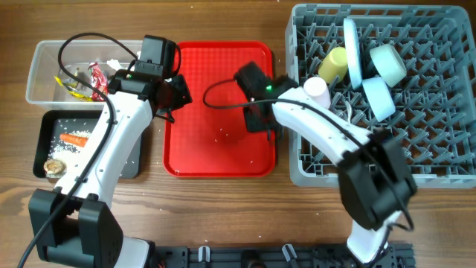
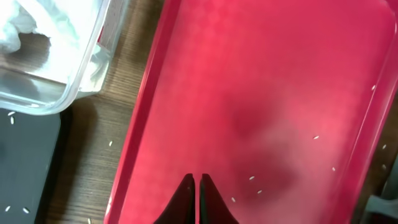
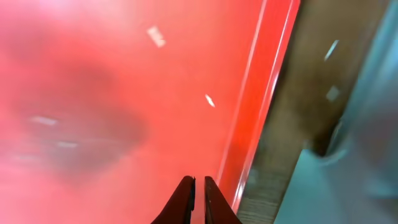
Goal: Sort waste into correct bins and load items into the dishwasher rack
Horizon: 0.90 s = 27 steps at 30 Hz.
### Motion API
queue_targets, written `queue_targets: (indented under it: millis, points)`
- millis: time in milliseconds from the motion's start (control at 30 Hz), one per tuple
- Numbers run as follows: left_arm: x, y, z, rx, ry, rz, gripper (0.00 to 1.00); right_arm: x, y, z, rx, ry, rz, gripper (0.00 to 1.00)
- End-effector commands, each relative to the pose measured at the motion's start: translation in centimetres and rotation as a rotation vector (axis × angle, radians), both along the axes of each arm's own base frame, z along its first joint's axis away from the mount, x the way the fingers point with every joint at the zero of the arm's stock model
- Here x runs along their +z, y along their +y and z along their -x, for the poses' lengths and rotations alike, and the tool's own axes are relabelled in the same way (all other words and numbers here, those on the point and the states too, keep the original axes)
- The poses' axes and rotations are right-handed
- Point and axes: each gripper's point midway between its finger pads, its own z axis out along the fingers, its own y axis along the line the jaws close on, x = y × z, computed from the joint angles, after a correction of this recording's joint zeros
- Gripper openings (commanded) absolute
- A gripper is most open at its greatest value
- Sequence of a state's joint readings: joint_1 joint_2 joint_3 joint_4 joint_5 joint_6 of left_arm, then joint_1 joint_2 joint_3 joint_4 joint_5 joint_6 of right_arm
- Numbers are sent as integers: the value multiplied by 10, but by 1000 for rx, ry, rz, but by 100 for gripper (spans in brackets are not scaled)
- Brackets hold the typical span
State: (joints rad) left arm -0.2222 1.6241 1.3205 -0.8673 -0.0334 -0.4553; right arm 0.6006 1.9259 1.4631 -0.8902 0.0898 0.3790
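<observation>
Sitting nearest the arm bases on the left, the black tray (image 1: 43,128) holds the brown food lump (image 1: 53,168) at its near end. A patch of rice grains (image 1: 73,150) lies further in, and the carrot (image 1: 73,139) lies just past the rice. A few stray grains dot the wooden surface (image 2: 93,162) beside it.

The red tray (image 1: 223,67) lies in the middle, carrying only scattered grains. The left gripper (image 2: 196,178) is above the tray's left part with its fingers pressed together. The right gripper (image 3: 198,180) is above the right part, just inside the raised rim, its fingers drawn together to a thin slit. Whether either tip touches the tray I cannot tell.

Beyond the black tray stands the clear tub (image 1: 36,74). Inside it are the red wrapper (image 1: 97,77), the yellow wrapper (image 1: 71,88) and the crumpled tissue (image 2: 37,25).

On the right is the dishwasher rack (image 1: 446,149). Its far half holds the white-pink cup (image 1: 317,89) and the yellow cup (image 1: 335,65). The plate (image 1: 351,52) stands on edge there, with the two bowls (image 1: 388,63) (image 1: 378,98) tilted just beside it.
</observation>
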Motion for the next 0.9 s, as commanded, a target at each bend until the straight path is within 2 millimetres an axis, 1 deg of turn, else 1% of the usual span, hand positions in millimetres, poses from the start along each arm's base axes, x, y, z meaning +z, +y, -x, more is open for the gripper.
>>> queue_targets:
  millis: [0,67,133,167,200,233,267,333,367,433,500,533,567,600,633,667,700,867]
  points:
    - [37,4,8,8,-91,7,4,119,16,-18,54,-254,-164,8]
    - [71,3,25,16,-151,62,4,174,9,-8,66,-363,-228,8]
    - [103,1,46,-3,-222,105,4,216,-4,8,63,-443,-275,7]
    - [125,1,61,-9,-282,121,4,241,-12,21,69,-496,-304,7]
    - [143,3,73,-15,-338,133,4,260,-20,31,76,-541,-327,6]
    - [172,8,94,-1,-434,152,4,292,-34,49,73,-622,-363,6]
    - [188,15,107,15,-496,156,4,314,-49,64,58,-686,-382,6]
    - [220,34,139,70,-634,157,4,343,-77,90,24,-785,-398,7]
    - [230,43,151,92,-684,151,4,354,-91,103,5,-825,-398,8]
    - [249,64,181,151,-792,127,5,367,-118,128,-32,-885,-393,9]
    - [256,75,197,180,-843,117,6,370,-135,143,-54,-911,-383,12]
    - [259,80,206,194,-869,113,7,371,-144,152,-63,-921,-378,15]
    - [261,81,210,197,-881,116,9,371,-146,156,-63,-924,-380,20]
    - [261,82,212,197,-885,118,16,371,-147,158,-63,-926,-382,29]
    - [261,82,213,197,-885,118,27,371,-148,159,-63,-927,-382,43]
    - [260,82,213,196,-883,117,59,371,-148,159,-63,-927,-382,64]
    - [258,82,213,195,-873,114,99,371,-148,159,-63,-926,-380,99]
    - [256,77,213,175,-861,129,100,366,-145,155,-60,-907,-368,100]
